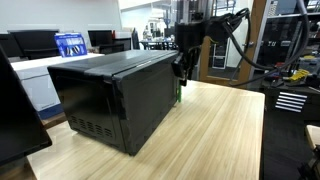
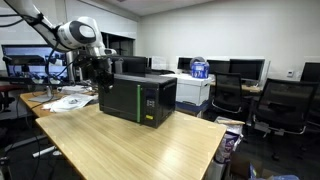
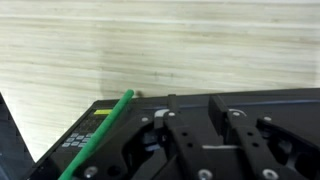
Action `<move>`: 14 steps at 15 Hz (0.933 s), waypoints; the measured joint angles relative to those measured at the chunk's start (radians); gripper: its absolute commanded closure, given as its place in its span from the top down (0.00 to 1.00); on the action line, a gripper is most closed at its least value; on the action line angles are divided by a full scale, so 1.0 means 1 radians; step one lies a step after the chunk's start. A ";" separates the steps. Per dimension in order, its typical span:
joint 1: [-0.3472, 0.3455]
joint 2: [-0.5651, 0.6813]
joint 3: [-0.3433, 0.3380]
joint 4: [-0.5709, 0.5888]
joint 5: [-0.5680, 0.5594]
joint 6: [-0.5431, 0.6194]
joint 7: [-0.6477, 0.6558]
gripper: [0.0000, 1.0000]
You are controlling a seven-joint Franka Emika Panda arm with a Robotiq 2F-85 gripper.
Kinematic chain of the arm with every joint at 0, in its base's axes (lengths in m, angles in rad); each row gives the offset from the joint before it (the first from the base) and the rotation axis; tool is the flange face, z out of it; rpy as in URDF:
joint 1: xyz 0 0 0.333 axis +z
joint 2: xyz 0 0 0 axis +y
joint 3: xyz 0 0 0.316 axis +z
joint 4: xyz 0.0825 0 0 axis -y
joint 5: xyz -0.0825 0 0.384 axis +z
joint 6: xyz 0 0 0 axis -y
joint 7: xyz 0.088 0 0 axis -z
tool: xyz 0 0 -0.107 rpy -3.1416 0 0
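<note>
Wooden table (image 2: 150, 150), black microwave (image 2: 140, 100), papers (image 2: 68, 101)

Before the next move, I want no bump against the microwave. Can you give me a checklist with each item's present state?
1. End effector close to the microwave front: ok.
2. Green handle between the fingers: not ok, in the wrist view it lies beside them.
3. Jaw opening wide enough for the handle: cannot tell.
4. Door shut: ok, as it looks in an exterior view.
5. Microwave flat on the table: ok.
</note>
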 measured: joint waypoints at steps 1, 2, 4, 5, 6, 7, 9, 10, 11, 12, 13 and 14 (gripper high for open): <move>-0.001 -0.027 -0.005 -0.027 0.008 -0.017 -0.002 0.76; -0.002 -0.050 -0.013 -0.051 0.010 -0.022 -0.002 0.89; -0.014 -0.115 -0.037 -0.125 0.010 -0.022 -0.008 0.99; -0.020 -0.132 -0.043 -0.145 0.010 -0.022 -0.009 1.00; -0.030 -0.153 -0.048 -0.167 0.010 -0.022 -0.010 1.00; -0.038 -0.169 -0.051 -0.183 0.009 -0.022 -0.011 1.00; -0.054 -0.201 -0.056 -0.213 0.009 -0.026 -0.014 1.00; -0.060 -0.215 -0.059 -0.223 0.009 -0.037 -0.015 1.00; -0.067 -0.228 -0.060 -0.227 0.016 -0.071 -0.015 1.00; -0.069 -0.240 -0.062 -0.226 0.029 -0.112 -0.015 1.00; -0.070 -0.250 -0.063 -0.225 0.043 -0.150 -0.015 1.00; -0.070 -0.257 -0.064 -0.221 0.058 -0.188 -0.014 1.00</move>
